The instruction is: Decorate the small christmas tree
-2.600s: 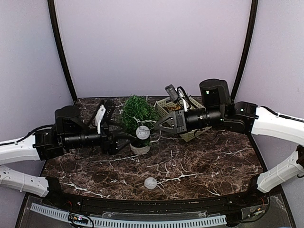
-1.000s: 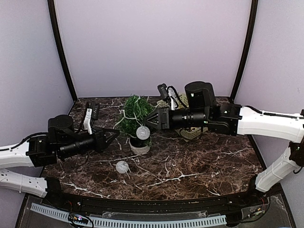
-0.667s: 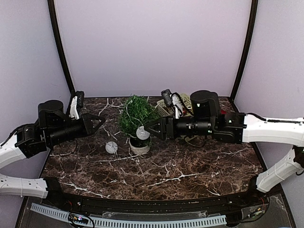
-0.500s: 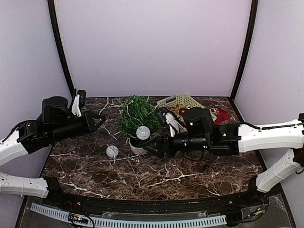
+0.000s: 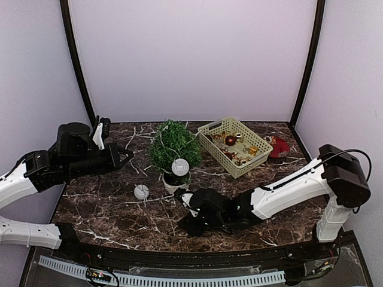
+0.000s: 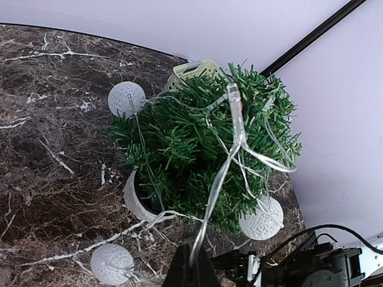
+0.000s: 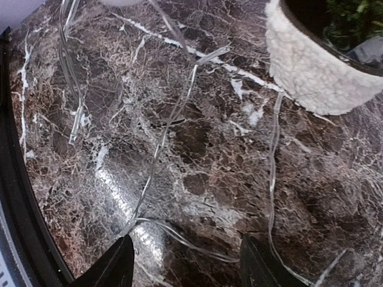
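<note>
The small christmas tree (image 5: 173, 142) stands in its white pot (image 5: 174, 182) at mid-table, with a clear light string (image 6: 236, 128) draped over it. One white woven ball (image 5: 179, 166) hangs on the tree's front, and another ball (image 5: 141, 191) lies on the table to its left. Left of the tree, my left gripper (image 5: 127, 156) is shut on the string, which runs slack from the fingertips (image 6: 192, 266) to the tree (image 6: 203, 149). My right gripper (image 5: 187, 226) hovers low over the table in front of the pot (image 7: 317, 78). It is open (image 7: 188, 270) over loose string (image 7: 158, 149).
A pale green basket (image 5: 234, 145) of small ornaments sits at the back right, with a red item (image 5: 279, 147) beside it. Loose string trails across the marble (image 7: 270, 179) near the front edge. Black frame posts rise at both back corners.
My right arm swung from beside the tree down to the table front and its jaws widened. My left arm drew back left with the string. The loose ball slid from front-centre to the left.
</note>
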Controlling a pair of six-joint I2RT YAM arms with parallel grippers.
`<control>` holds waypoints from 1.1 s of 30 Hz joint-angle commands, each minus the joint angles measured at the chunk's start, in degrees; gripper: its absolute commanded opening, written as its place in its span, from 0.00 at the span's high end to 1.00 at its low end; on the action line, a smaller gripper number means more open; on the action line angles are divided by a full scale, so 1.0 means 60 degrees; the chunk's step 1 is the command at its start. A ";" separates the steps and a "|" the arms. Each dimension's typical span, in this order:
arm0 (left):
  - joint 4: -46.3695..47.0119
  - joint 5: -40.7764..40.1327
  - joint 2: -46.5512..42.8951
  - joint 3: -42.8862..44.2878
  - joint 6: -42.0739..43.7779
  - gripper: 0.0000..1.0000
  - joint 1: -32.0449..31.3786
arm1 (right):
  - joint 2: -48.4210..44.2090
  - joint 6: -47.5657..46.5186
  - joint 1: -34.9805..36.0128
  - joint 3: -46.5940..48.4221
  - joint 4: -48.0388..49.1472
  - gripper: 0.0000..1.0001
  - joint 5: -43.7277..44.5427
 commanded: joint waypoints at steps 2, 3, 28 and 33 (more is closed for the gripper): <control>-0.0162 0.0165 -0.0024 0.0206 -0.0045 1.00 0.0080 | 0.0968 -0.0241 0.0315 0.0966 0.0520 0.40 0.0775; -0.0194 0.0179 -0.0017 0.0206 -0.0051 1.00 0.0096 | 0.1132 -0.0235 0.0340 0.1099 0.0487 0.41 0.0855; -0.0524 0.0205 -0.0061 0.0102 0.0334 1.00 0.0621 | 0.0451 0.0615 0.0670 0.0773 -0.0058 1.00 0.1852; -0.0565 0.0479 0.0089 -0.0114 0.0599 1.00 0.1359 | -0.1393 0.1732 0.0695 -0.0728 -0.1178 1.00 0.2670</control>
